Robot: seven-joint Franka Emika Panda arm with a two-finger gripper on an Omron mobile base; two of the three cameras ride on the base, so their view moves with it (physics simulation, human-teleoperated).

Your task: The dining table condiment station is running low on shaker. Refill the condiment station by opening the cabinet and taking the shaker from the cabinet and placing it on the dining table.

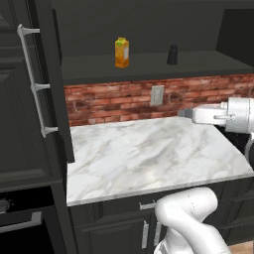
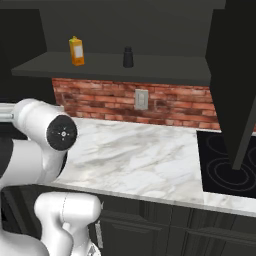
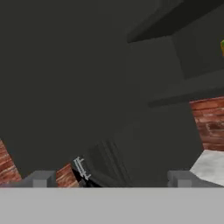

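Shaker [image 1: 172,54] is sitting untouched on the open cabinet's shelf [image 1: 149,67], in the upper middle of the left base view and again at upper centre of the right base view, while the gripper [image 3: 111,180] is waiting released, its two fingertips [image 3: 41,178] spread wide at the bottom of the hand view with nothing between them. Ahead of the fingertips the hand view is looking at dark cabinet surfaces, a strip of brick at the right edge and a corner of marble at lower right.

Outward from there, the arm [image 1: 228,115] is reaching in from the right edge of the left base view, level with the brick wall [image 1: 124,101] and well below the shelf. A carton [image 1: 121,52] is standing on the same shelf, well to the left of the shaker in both base views. The cabinet door [image 1: 30,94] is standing swung open at the left of the left base view — so the opening step looks done and the reach is next.

To do it well, the hand is probably needing to rise to shelf height and go in level, jaws straddling the shaker low on its body — keeping clear of the shelf's front lip and the door at the upper right of the right base view.
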